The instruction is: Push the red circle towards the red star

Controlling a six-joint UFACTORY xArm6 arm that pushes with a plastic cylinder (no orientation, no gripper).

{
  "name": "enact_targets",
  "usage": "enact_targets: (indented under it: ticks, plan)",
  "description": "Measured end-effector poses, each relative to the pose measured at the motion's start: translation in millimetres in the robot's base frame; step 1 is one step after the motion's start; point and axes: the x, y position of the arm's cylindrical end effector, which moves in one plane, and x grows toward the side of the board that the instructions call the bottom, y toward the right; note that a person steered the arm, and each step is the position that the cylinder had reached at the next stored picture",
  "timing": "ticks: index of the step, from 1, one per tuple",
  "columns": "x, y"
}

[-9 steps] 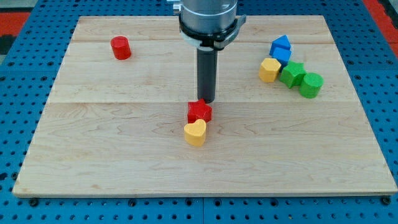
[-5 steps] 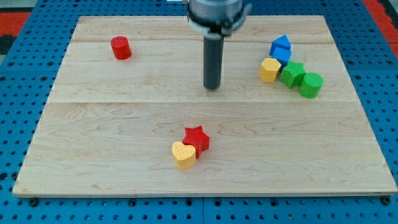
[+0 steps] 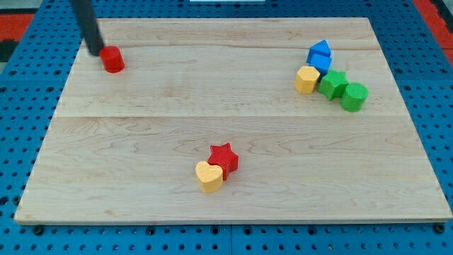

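My tip (image 3: 94, 52), a bare rod with no jaws to open or close, stood touching the red circle (image 3: 112, 59) just to its right, while the red star (image 3: 224, 157) lay far off toward the view's bottom middle, against a yellow heart (image 3: 209, 176).

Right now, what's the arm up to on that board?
My tip sits at the view's top left, right against the left side of the red circle, placed to push it to the right. The star lies far off, low in the middle, touching a yellow heart. A cluster of blue, yellow and green blocks sits untouched at the view's right.
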Motion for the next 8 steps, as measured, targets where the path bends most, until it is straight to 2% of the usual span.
enact_targets:
  ticks: [1, 2, 4, 5, 6, 7, 8]
  plan:
    - [46.0, 51.9]
    - [-1.1, 32.6]
    - [-23.9, -36.1]
    - [-47.6, 21.6]
    - [-17.0, 49.5]
    - [-72.4, 57.4]
    - [-72.2, 71.2]
